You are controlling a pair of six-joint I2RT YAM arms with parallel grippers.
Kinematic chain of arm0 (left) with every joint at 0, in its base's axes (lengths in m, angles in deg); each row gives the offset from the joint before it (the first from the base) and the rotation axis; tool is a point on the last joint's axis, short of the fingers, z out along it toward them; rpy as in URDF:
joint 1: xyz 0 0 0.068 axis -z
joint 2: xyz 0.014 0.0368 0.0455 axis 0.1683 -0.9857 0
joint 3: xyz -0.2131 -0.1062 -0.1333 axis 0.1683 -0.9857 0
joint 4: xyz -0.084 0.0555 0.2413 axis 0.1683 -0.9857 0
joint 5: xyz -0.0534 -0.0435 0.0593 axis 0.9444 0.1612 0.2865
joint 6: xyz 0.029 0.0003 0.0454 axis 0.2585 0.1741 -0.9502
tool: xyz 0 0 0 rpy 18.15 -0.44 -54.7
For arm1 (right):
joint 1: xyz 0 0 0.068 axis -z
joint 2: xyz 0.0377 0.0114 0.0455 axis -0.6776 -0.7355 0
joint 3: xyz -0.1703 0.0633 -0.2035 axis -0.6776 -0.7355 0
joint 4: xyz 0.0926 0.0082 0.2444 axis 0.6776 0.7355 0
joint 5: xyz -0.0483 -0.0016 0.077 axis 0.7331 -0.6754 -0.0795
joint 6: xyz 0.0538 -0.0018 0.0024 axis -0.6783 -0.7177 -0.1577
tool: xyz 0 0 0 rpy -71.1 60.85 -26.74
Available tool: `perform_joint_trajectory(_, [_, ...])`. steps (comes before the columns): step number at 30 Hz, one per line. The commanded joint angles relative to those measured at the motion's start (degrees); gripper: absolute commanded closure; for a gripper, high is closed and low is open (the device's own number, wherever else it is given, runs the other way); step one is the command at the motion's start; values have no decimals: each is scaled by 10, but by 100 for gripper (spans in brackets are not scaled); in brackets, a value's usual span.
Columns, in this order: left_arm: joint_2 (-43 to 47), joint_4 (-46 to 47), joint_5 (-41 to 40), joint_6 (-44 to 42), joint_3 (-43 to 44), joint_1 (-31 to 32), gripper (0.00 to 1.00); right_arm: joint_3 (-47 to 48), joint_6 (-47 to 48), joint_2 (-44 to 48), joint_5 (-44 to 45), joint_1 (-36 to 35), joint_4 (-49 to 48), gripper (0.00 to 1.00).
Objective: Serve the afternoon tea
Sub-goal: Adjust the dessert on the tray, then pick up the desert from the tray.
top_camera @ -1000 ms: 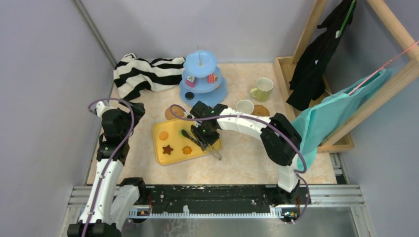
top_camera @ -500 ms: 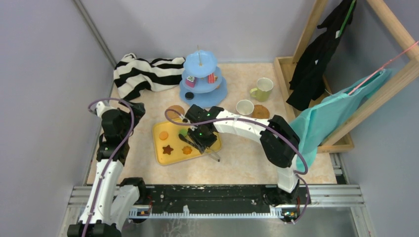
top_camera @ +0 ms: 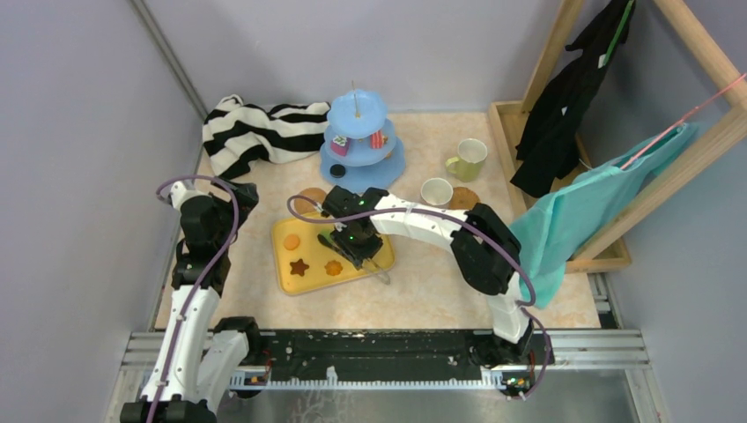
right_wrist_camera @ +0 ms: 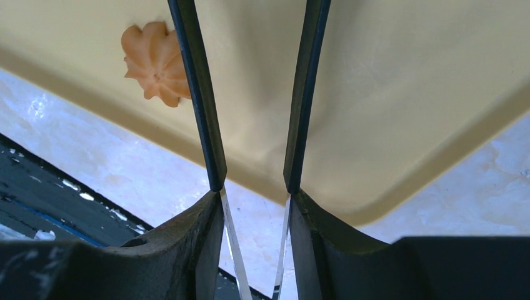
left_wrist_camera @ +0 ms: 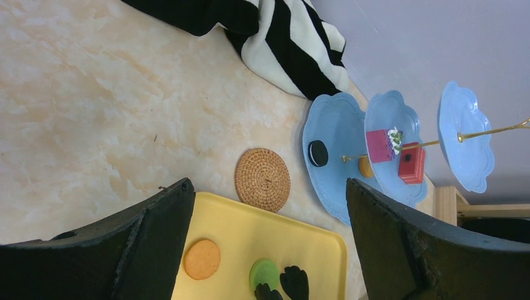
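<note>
A cookie was being picked from the yellow tray (top_camera: 286, 275) for transfer to the blue stand (top_camera: 357, 132). The tongs (right_wrist_camera: 197, 94) were pinched between the fingers of the right gripper (top_camera: 352, 236), with their tips set just beside the green cookie (left_wrist_camera: 264, 273) on the tray. The left gripper (left_wrist_camera: 269, 181) was held spread and empty near the tray's left edge. Next, the tongs would probably have to be squeezed on the cookie and lifted. Compared with a second earlier, the right gripper had stayed over nearly the same spot on the tray.

The right arm (top_camera: 414, 218) spans the yellow tray (top_camera: 313, 256), the three-tier stand (top_camera: 392, 163) close behind; the near table (top_camera: 423, 295) lies open.
</note>
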Motion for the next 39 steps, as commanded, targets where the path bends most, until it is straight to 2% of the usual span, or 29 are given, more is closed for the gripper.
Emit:
perform_joint_trajectory(1, [7,7,3,-2,4,3,5,46,8,-8,15,-7,5,59])
perform_joint_trajectory(15, [10,8,0,0,2,3,4,87,13,-42,39,-19,28,59])
perform_joint_trajectory(23, [12,10,1,2,-4,3,4,97,14,-52,51,-21,36,62])
perform_joint_trajectory(25, [12,10,2,2,-4,3,4,101,14,-55,55,-22,38,66])
perform_joint_trajectory(28, [13,9,1,1,-4,2,4,102,14,-53,65,-24,42,81])
perform_joint_trajectory(36, [15,4,-1,-1,2,3,4,97,8,-25,81,-25,35,100])
perform_joint_trajectory(39, [14,1,-3,-3,5,3,4,97,9,-13,89,-25,34,100])
